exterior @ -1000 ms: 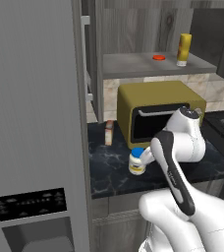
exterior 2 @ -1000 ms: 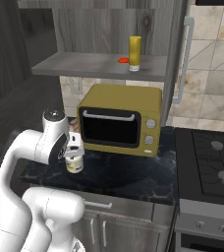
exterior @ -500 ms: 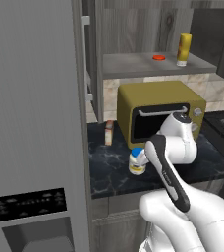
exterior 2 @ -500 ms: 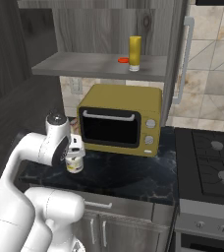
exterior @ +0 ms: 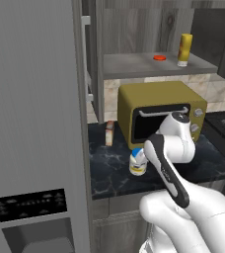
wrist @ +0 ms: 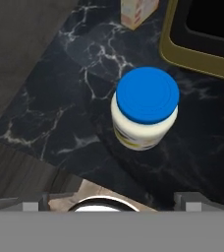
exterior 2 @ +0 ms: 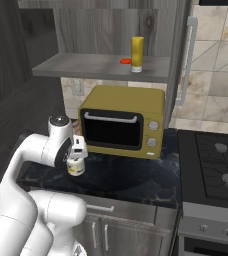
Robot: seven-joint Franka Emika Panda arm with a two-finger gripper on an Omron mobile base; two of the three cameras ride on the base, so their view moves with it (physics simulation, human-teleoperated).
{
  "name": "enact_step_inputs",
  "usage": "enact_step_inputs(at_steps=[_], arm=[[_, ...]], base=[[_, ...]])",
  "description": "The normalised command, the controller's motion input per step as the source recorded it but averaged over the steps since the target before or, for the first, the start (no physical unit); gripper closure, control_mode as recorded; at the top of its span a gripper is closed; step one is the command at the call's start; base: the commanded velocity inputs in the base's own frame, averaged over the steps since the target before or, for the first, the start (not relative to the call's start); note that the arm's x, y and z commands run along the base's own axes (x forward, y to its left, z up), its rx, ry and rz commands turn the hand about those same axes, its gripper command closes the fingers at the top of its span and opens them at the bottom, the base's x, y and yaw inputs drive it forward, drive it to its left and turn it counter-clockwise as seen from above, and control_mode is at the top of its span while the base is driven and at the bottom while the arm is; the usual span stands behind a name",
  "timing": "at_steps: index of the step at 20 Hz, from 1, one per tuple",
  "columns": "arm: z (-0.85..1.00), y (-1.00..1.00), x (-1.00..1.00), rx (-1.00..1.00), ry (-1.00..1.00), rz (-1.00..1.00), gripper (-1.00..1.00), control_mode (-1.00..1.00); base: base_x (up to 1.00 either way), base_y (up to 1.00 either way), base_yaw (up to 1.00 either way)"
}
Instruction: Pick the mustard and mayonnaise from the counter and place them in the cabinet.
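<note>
The mayonnaise stands upright on the counter, in front of the toaster oven's left front corner as you look at the oven door. In the hand view you see its blue lid from above, with the white body and a band of yellowish label below it; nothing touches it. In the left base view the jar sits just beside the arm's forearm, partly covered by it.

The gripper hangs just above the jar and in front of the oven's door. Its fingertips are not clear in any view, so you cannot tell whether the jaws are spread or pressed together.

A small tan box stands on the counter against the oven's left side, behind the jar.

The mustard stands upright on the cabinet shelf directly above the oven, near the shelf's right end. A small red-orange disc lies on the shelf just to the left of the bottle.

A stove adjoins the counter on the oven's right.
</note>
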Motion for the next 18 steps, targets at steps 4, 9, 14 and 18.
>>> enact_step_inputs(at_steps=[4,9,14,18], arm=[[-0.03,0.00,0.15,0.00,-0.03,0.00,-1.00,-1.00],[-0.13,0.00,0.13,0.00,-0.02,0.00,-1.00,-1.00],[-0.29,0.00,0.19,0.00,0.00,0.00,-1.00,-1.00],[-0.33,0.00,0.25,0.00,0.00,0.00,-1.00,-1.00]], base=[[0.00,0.00,0.00],[0.00,0.00,0.00],[0.00,0.00,0.00],[0.00,0.00,0.00]])
